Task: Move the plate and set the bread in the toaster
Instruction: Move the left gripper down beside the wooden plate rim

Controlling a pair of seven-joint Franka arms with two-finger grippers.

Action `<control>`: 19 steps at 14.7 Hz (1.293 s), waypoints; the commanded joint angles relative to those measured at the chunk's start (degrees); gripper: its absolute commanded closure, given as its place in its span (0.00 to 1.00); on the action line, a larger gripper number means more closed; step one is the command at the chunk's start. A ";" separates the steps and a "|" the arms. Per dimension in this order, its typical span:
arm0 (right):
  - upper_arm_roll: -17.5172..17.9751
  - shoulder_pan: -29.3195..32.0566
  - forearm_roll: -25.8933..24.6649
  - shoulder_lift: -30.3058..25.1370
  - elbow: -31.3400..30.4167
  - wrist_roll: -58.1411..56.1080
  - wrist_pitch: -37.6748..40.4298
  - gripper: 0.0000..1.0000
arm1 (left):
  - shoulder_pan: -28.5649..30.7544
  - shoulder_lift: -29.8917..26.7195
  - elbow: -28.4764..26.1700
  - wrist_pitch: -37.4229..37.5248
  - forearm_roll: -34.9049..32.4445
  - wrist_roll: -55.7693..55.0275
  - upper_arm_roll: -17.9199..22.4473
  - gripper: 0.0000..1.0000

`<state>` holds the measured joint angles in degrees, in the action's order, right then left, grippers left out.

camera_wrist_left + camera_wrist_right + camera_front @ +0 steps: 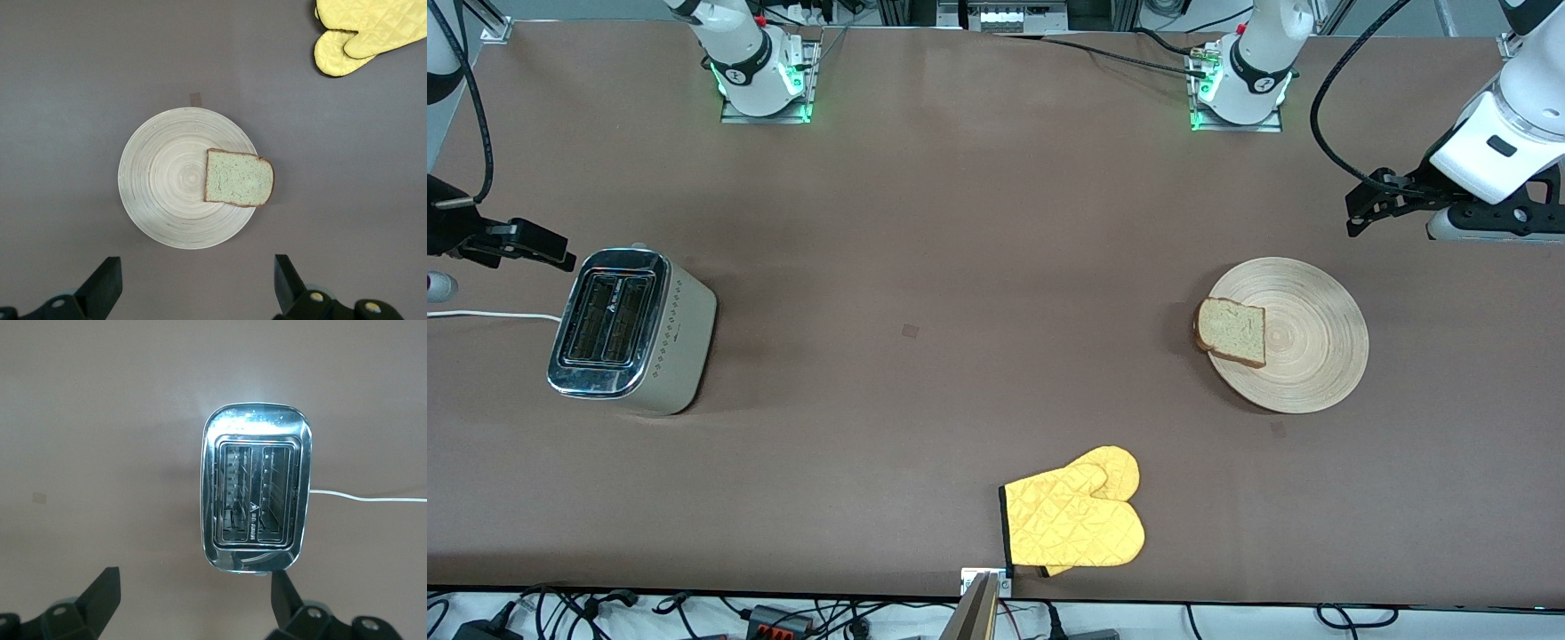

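Observation:
The pale wooden plate [1307, 338] [163, 180] lies toward the left arm's end of the table. The bread [1232, 331] [238, 178] rests on it, its crust overhanging the rim on the side toward the right arm's end. The toaster [627, 329] [257, 493] stands upright toward the right arm's end, both slots empty. My left gripper [1365, 209] [195, 267] hangs open in the air over bare table just off the plate's rim. My right gripper [538, 246] [195, 580] hangs open over the table next to the toaster, holding nothing.
A yellow oven mitt [1076, 520] [367, 27] lies near the table's edge closest to the front camera, between toaster and plate but nearer the plate. The toaster's white cord [489, 315] [360, 497] trails off the right arm's end of the table.

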<state>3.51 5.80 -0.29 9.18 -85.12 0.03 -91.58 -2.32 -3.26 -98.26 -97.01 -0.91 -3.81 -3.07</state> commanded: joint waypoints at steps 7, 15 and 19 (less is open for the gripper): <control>0.18 0.35 -0.59 -0.13 0.39 -0.56 0.70 0.00 | -0.23 1.68 2.02 2.35 0.56 -0.41 0.08 0.00; 0.18 0.44 -0.59 -0.13 0.39 -0.56 0.70 0.00 | 0.73 7.30 5.01 9.38 1.00 0.47 0.78 0.00; 0.09 0.52 -0.59 -0.13 0.39 -0.91 0.70 0.00 | 5.55 12.12 8.87 9.47 1.35 4.23 0.78 0.00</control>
<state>3.46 5.93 -0.34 9.18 -85.12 -0.01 -91.56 0.00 4.77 -94.33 -89.39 -0.76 -2.85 -2.36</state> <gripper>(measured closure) 0.000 0.000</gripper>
